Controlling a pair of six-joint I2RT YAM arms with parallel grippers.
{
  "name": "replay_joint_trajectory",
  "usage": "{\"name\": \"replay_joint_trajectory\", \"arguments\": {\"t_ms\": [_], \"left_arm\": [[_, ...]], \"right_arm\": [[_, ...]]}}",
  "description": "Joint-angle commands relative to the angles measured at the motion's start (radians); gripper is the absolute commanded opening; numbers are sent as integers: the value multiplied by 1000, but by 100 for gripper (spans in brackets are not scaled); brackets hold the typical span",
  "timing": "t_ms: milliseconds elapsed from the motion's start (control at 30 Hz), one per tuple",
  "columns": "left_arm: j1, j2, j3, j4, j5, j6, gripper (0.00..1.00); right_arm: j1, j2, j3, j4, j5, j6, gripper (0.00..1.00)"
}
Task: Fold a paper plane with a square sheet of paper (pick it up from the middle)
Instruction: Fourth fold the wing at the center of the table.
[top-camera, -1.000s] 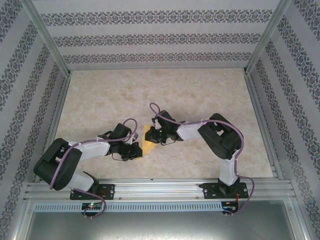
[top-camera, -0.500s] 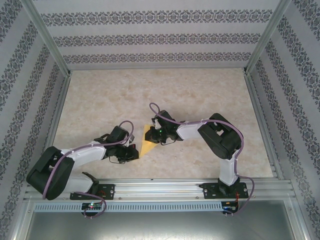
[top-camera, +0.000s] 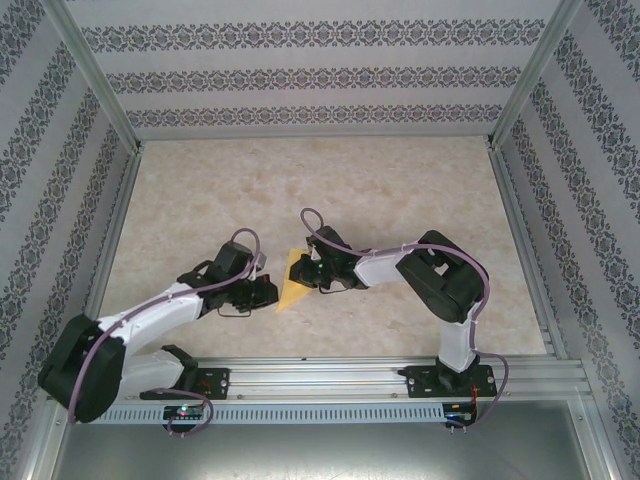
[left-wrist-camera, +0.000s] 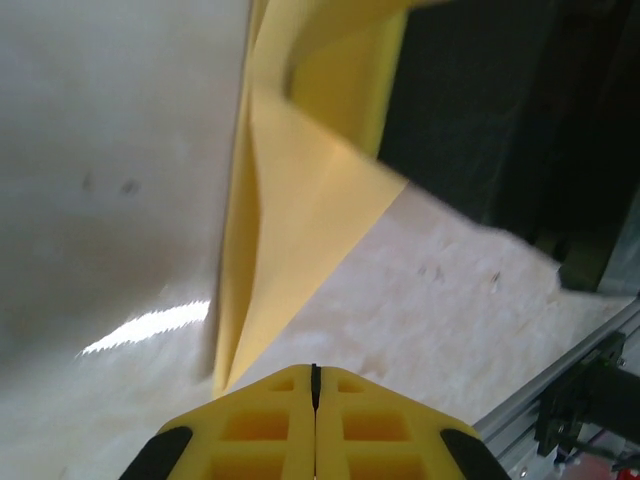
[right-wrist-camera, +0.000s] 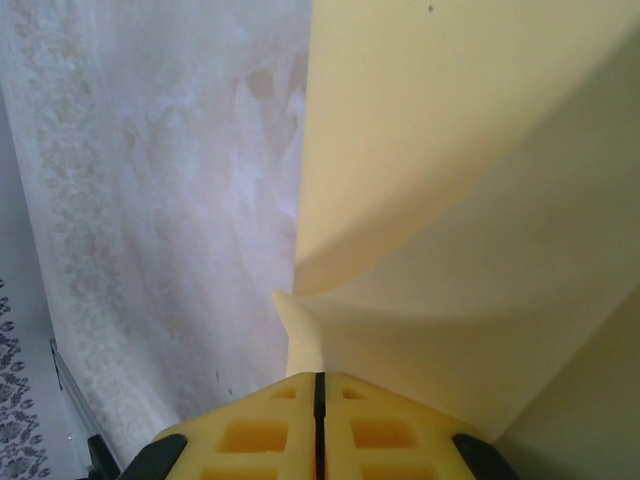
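Note:
The square sheet of paper (top-camera: 292, 293), yellow and partly folded into a narrow wedge, lies on the table between my two arms. My right gripper (top-camera: 301, 272) is at its far right edge. In the right wrist view the jaws (right-wrist-camera: 317, 376) are shut on a raised ridge of the paper (right-wrist-camera: 450, 200). My left gripper (top-camera: 271, 292) sits at the paper's left side. In the left wrist view its jaws (left-wrist-camera: 315, 368) are pressed together with nothing between them, and the pointed end of the folded paper (left-wrist-camera: 290, 210) reaches down just to their left.
The marble-patterned table (top-camera: 330, 190) is walled by patterned panels on three sides. An aluminium rail (top-camera: 330, 375) with both arm bases runs along the near edge. My right arm's dark body (left-wrist-camera: 480, 120) looms behind the paper in the left wrist view.
My left arm has stretched out and dropped its elbow, and its gripper has slid up along the paper's left edge. The right arm has stayed put, holding the paper.

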Motion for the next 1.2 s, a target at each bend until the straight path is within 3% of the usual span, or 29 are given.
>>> {"name": "replay_joint_trajectory", "arguments": {"t_ms": [0,267,433,567,767,867,967,1167], "left_arm": [[-11,89,54,115,4,-15,7],[-11,267,73,206,7,-15,5],[-11,339,68,141,-29,14,4],[-11,359,5,92,-96,29,2],[-12,391,-77,146,-91,17,0],[-11,390,-70,138,-91,29,0],[-12,391,-65,138,-90,36,0],[-12,395,-62,138,-87,38,0]], "right_arm": [[11,46,-50,-107,93,20,10],[14,40,-48,-106,91,25,10],[7,27,-43,-105,79,8,11],[-23,-5,-17,-138,68,-55,12],[-106,-56,15,-182,59,-171,13],[-128,-94,18,-143,-15,-221,14],[-105,-128,49,-152,-85,-265,13],[-28,-114,44,-139,-60,-235,12]]}}
